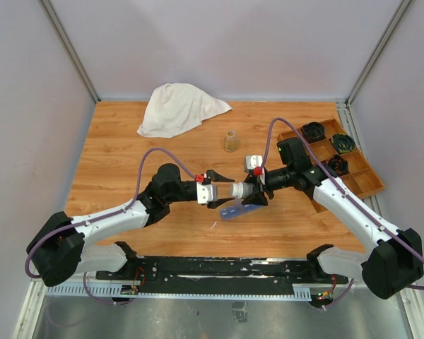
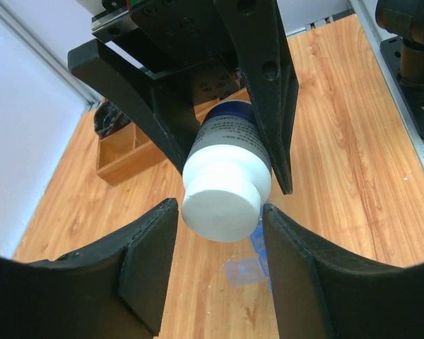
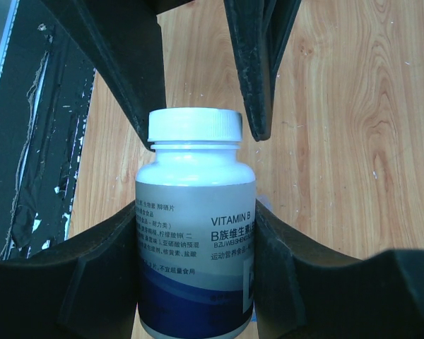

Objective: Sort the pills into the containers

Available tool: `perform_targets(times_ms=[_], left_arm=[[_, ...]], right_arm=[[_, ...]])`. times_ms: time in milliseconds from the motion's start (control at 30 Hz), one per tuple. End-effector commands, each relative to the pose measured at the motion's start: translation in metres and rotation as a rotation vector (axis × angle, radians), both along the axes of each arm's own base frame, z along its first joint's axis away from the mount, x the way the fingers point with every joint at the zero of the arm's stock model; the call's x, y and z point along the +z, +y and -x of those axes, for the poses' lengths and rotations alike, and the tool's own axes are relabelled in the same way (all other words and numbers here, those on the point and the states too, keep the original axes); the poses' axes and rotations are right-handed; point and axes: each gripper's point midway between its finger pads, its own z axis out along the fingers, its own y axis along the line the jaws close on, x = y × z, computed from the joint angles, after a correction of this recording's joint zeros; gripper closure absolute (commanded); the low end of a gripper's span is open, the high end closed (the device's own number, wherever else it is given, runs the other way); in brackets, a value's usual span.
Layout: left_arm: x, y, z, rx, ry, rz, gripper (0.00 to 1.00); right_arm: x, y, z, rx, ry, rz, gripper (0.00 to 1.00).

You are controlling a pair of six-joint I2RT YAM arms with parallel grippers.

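Right claw [image 1: 256, 191] grips bottle [image 3: 194, 183] (cap [image 3: 194, 126] inside left claw [image 2: 220, 208]), well off table [image 1: 127, 141] edges.

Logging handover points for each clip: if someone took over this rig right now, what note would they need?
Right gripper: shut on the vitamin bottle, holding it level above the table.
Left gripper: jaws either side of the cap; whether they grip it yet is unclear.
Pill organizer: blue strip on the table, under the bottle.
Done: bottle lifted and presented to the left arm.
Left: take off the cap, then sort pills into the organizer.
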Motion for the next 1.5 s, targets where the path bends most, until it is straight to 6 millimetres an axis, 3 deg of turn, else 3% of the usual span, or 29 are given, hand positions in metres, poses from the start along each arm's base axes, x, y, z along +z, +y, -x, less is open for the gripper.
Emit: perform_targets(times_ms=[0, 267, 433, 533, 700, 867, 1067, 1467], left_arm=[[0.016, -0.003, 0.000, -0.015, -0.016, 0.029, 0.45], [0.021, -0.004, 0.010, -0.042, 0.081, 0.054, 0.76], [0.034, -0.008, 0.023, -0.051, 0.404, 0.109, 0.87], [0.035, -0.011, 0.017, 0.050, 0.624, 0.163, 0.99], [0.032, -0.003, -0.017, 0.332, 1.023, 0.349, 1.00], [0.027, 0.011, -0.039, 0.552, 1.396, 0.556, 1.00], [0.041, 0.005, -0.032, 0.526, 1.563, 0.580, 0.96], [0.032, -0.004, -0.029, 0.542, 1.897, 0.596, 0.97]], right_arm=[[0.007, 0.001, 0.003, 0.021, -0.001, -0.023, 0.99], [0.006, 0.001, 0.002, 0.019, -0.003, -0.020, 0.99], [0.007, 0.001, 0.002, 0.017, -0.004, -0.020, 0.99], [0.007, 0.001, 0.002, 0.017, -0.002, -0.020, 0.99], [0.007, 0.001, 0.002, 0.015, -0.001, -0.021, 0.99], [0.007, 0.001, 0.002, 0.015, -0.002, -0.021, 1.00], [0.009, 0.001, 0.003, 0.016, -0.006, -0.024, 1.00], [0.008, 0.001, 0.003, 0.017, -0.003, -0.024, 1.00]])
